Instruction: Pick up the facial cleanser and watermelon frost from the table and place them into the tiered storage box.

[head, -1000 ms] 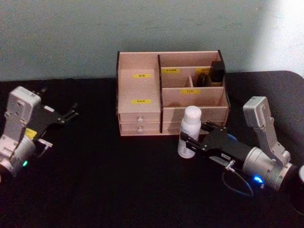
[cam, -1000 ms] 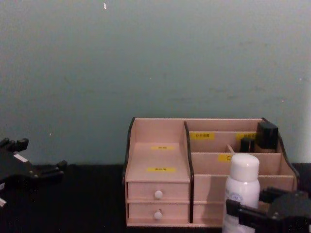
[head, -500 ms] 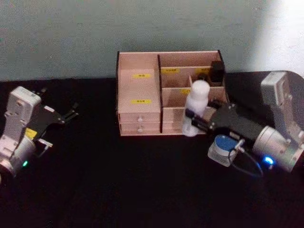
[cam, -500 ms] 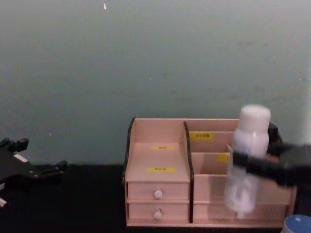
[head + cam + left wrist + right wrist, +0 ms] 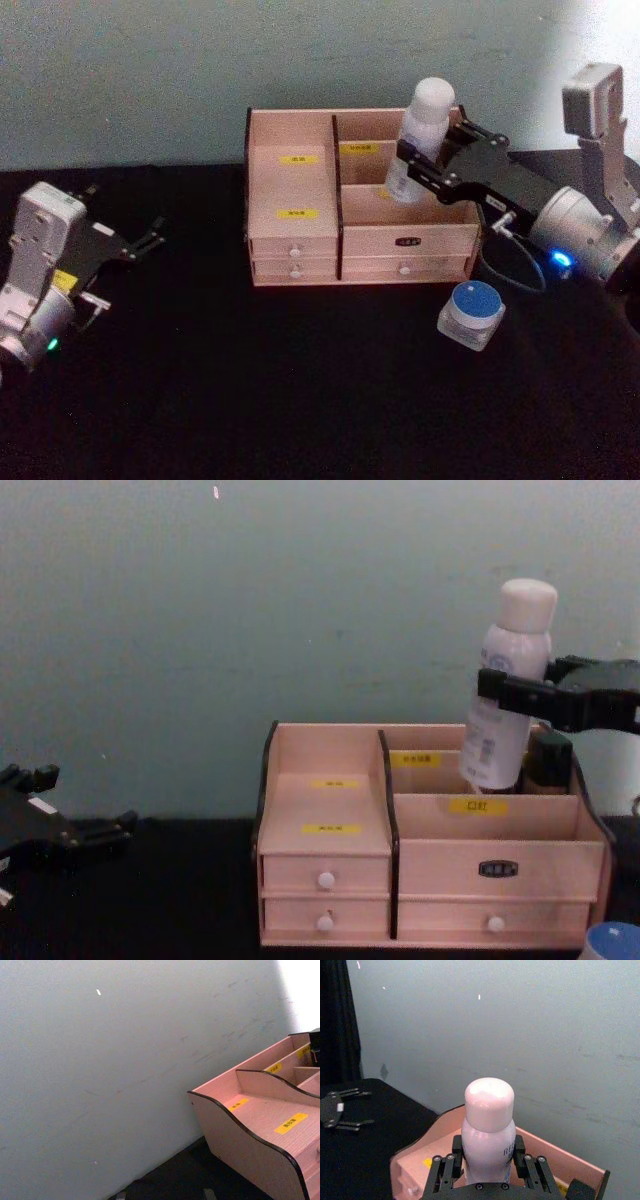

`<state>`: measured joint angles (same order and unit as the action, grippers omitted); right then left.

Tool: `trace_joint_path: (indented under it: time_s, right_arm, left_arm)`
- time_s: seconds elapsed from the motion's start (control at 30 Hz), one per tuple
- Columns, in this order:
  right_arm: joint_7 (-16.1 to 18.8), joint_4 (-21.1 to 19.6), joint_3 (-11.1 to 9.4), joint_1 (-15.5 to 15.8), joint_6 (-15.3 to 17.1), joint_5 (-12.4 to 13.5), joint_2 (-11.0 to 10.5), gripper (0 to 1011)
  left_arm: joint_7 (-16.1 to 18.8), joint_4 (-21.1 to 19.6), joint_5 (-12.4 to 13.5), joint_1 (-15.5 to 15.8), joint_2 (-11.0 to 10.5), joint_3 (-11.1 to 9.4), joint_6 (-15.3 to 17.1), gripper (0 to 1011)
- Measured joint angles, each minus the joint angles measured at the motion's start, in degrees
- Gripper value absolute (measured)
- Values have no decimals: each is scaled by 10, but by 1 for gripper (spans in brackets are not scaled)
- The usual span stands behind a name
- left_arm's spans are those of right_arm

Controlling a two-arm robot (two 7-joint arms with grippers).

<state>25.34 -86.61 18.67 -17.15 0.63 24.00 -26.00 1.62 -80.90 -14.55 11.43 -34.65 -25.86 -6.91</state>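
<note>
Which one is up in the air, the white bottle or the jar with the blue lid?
The white bottle: the right gripper holds it above the wooden box. The blue-lidded jar sits on the black table.

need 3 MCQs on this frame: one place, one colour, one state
1. Where is the white bottle?
A. inside a drawer
B. in the air over the right side of the storage box
C. in the box's left compartment

2. Lid colour of the small jar on the table?
A. red
B. green
C. blue

3. The right gripper is:
A. shut on the white bottle
B. open and empty
C. shut on the small jar

Key: 1 B, the chest view shows it raised above the compartments; 2 C, the lid shows blue; 3 A, it clamps the bottle's sides. The left gripper is parked open at the left.
</note>
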Motion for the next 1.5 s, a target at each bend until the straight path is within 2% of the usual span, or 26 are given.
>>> trace_joint_path:
  time_s: [0.23,0.63,1.5]
  right_arm:
    - [-4,41,8,-35,-2,-14,18,591]
    - [0,134,21,-102,-3,-31,55,591]
    - [28,285,36,-179,-16,-42,105,591]
  left_arm:
    - [0,0,0,0,0,0,0,1001]
    - [0,0,0,0,0,0,0,1001]
    - [0,0,0,0,0,0,0,1001]
